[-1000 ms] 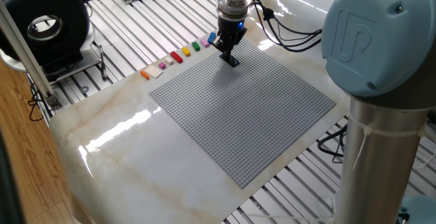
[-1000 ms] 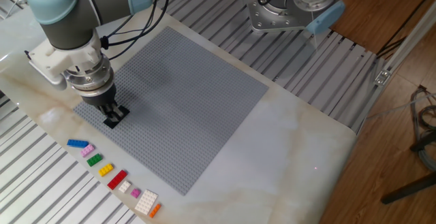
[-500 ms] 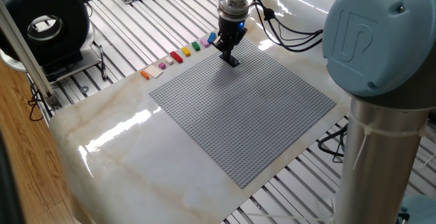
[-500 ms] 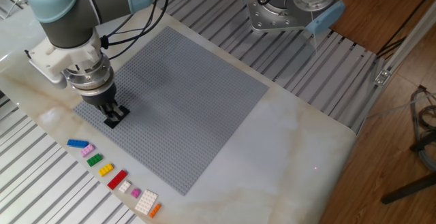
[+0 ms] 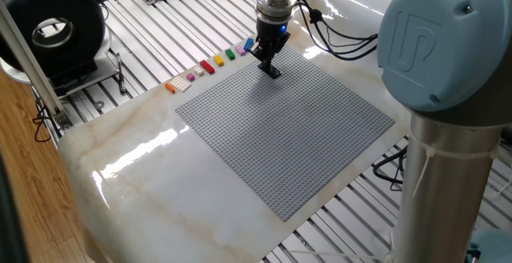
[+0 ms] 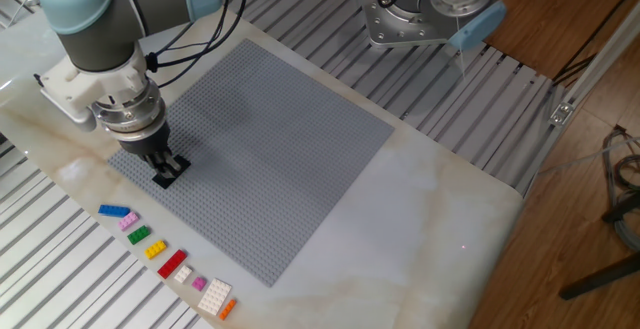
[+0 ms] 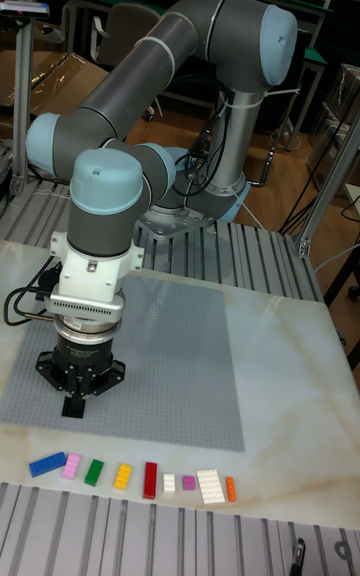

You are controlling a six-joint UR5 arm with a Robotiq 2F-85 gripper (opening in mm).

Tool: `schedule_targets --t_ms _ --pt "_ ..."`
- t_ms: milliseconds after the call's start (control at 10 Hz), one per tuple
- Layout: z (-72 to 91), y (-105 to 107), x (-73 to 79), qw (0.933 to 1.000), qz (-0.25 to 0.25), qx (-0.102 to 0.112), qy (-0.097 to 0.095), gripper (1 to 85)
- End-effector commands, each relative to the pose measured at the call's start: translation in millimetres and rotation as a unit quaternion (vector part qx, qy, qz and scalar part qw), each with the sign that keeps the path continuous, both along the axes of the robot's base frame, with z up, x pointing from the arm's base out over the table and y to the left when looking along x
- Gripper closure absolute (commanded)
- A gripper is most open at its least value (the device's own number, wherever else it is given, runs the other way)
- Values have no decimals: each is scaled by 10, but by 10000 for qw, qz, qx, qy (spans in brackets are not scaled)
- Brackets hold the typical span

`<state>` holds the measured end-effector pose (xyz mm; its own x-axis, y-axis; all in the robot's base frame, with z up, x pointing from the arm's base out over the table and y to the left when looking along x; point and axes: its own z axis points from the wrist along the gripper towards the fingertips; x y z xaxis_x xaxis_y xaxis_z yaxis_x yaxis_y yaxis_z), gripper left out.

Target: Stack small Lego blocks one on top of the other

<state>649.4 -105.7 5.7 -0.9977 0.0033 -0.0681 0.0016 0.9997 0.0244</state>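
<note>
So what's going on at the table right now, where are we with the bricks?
The gripper is down at the grey baseplate, near its edge, with a dark brick at its fingertips; whether it grips the brick or has let go can't be told. Nothing is stacked yet. The other small bricks lie in a row on the marble beside the plate, from the blue brick to the orange brick.

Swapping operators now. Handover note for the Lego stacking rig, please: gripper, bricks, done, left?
Gripper: down on the grey baseplate near its edge by the brick row, a black brick at its fingertips; can't tell whether it's gripped or let go.
Loose bricks: a row on the table beside the baseplate, blue, pink, green, yellow, red, then small white and pink pieces, orange last.
Done: nothing stacked yet.
Left: all stacking.
</note>
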Motion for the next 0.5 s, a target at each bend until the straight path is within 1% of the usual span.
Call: schedule_targets --t_ms 0,100,200,400 --pt "-31 38 10 9999 -56 64 -78 847" --pt "-34 15 30 9999 -33 62 -78 847" --pt "12 -3 9 10000 -24 77 -25 847" --pt "31 -9 5 10000 -8 91 -10 847"
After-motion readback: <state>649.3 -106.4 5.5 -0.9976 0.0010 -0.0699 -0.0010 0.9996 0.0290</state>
